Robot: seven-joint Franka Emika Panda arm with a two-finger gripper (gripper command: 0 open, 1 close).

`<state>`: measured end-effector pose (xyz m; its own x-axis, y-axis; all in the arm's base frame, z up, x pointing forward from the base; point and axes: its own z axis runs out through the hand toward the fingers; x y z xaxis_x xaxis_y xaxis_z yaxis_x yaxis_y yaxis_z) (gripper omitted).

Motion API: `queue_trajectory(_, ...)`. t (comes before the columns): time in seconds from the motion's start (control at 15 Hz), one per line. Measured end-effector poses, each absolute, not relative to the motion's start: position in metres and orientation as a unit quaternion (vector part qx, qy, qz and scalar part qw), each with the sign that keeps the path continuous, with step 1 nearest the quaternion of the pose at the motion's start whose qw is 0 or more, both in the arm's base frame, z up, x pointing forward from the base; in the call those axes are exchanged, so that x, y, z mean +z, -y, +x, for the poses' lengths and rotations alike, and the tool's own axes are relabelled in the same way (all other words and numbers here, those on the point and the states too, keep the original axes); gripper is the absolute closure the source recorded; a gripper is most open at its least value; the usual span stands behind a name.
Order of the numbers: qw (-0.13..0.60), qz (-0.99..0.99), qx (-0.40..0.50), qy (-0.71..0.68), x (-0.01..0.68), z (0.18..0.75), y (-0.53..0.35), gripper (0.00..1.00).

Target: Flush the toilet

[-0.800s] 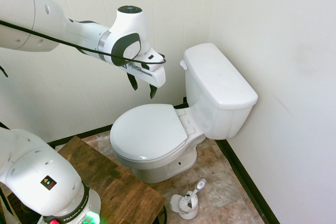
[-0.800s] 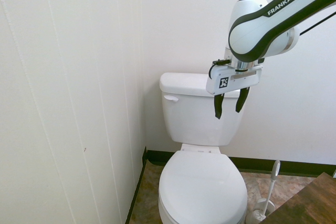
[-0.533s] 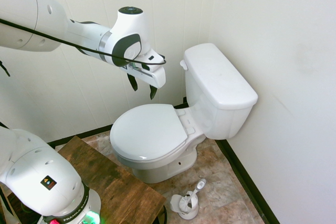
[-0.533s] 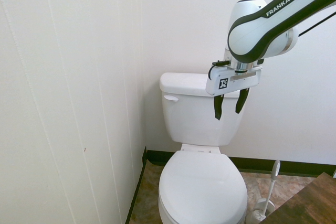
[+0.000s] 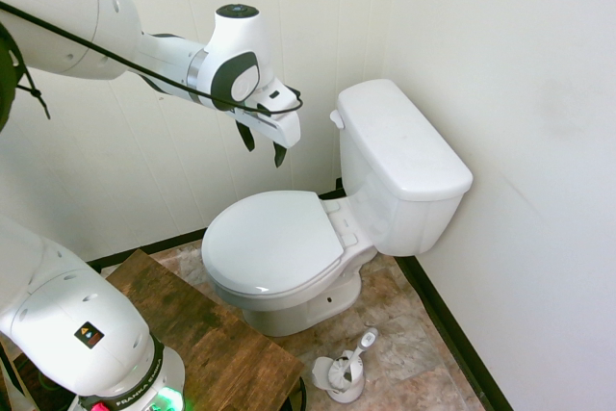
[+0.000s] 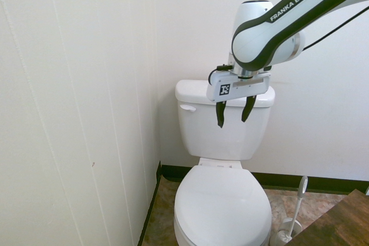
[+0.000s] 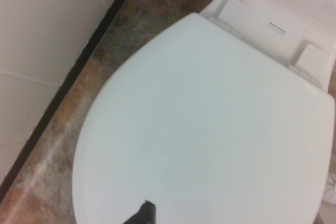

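Note:
The white toilet (image 5: 385,170) stands in the corner with its seat lid (image 5: 271,241) down. Its boxy tank (image 6: 225,125) carries a small white flush lever (image 6: 187,108) on the front, near the panelled wall; the lever (image 5: 336,119) also shows at the tank's far corner. My gripper (image 5: 262,145) hangs open and empty above the lid, fingers pointing down. In the second exterior view the gripper (image 6: 233,112) sits in front of the tank, to the right of the lever and apart from it. The wrist view looks straight down on the closed lid (image 7: 210,129).
A toilet brush in its holder (image 5: 344,371) stands on the tiled floor beside the bowl. A wooden board (image 5: 207,334) lies by the arm's base. Walls close in on two sides of the toilet.
The gripper has moved sideways toward the lever side of the tank and risen slightly. Its fingers stay open.

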<state>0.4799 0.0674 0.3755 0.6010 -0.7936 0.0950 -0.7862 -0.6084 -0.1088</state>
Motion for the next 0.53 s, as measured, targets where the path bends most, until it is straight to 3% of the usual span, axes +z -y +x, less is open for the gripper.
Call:
queue_trajectory(0.27, 0.041, -0.874, -0.115, -0.471, 0.373, 0.527, -0.098, 0.00)
queue_trajectory(0.33, 0.042, -0.869, -0.124, -0.477, 0.370, 0.541, -0.103, 1.00)
queue_trajectory(0.53, 0.053, -0.854, -0.143, -0.497, 0.361, 0.587, -0.111, 1.00)
